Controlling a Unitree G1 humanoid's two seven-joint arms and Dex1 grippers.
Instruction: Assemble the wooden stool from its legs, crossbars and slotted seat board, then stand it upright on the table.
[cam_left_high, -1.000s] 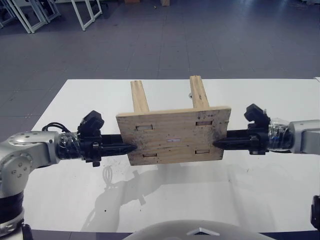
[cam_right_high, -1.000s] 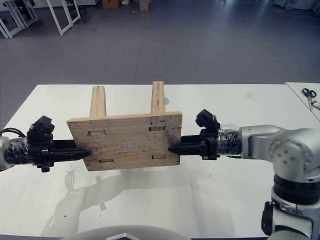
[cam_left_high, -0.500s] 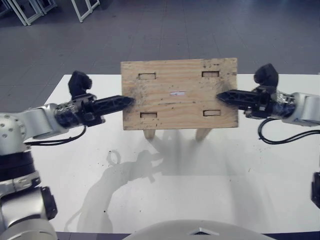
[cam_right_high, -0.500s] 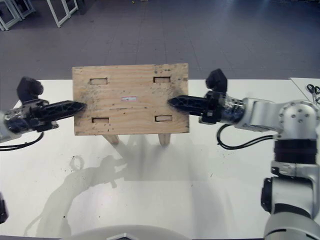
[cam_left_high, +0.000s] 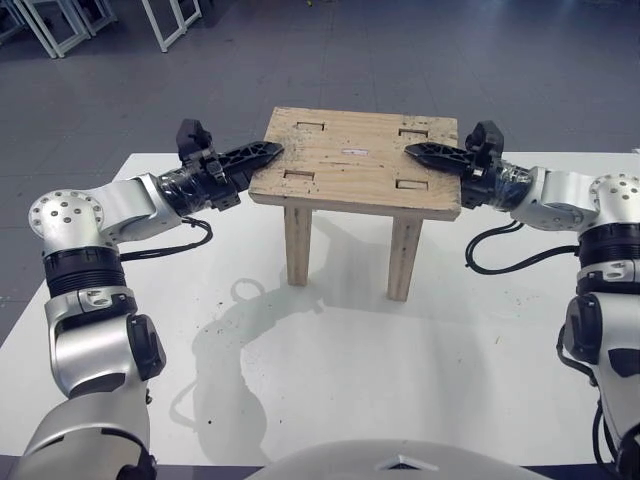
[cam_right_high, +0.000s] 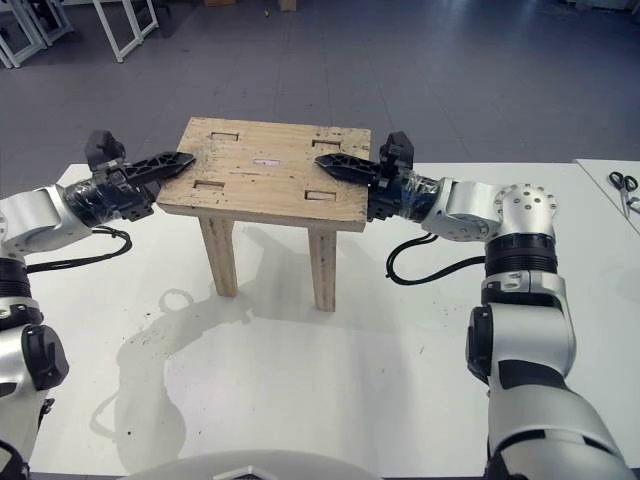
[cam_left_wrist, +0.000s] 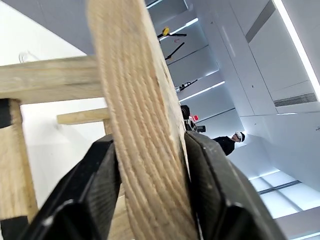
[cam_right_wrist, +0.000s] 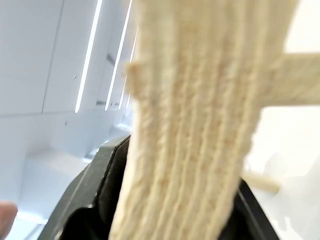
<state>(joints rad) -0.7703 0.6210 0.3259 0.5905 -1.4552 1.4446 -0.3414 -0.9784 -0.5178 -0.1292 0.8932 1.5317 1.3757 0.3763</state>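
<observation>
Left gripper (cam_left_high: 268, 151) and right gripper (cam_left_high: 418, 151): clamped on opposite edges of seat board (cam_left_high: 350, 172), upper centre. Could tip stool (cam_left_high: 400, 255) on table (cam_left_high: 450, 380) if released unevenly or pulled sideways.

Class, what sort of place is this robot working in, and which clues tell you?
Probably a robotics lab or workshop hall: a white worktable under the wooden stool, a wide grey tiled floor behind it, and white metal frames standing on the far side of that floor.
</observation>
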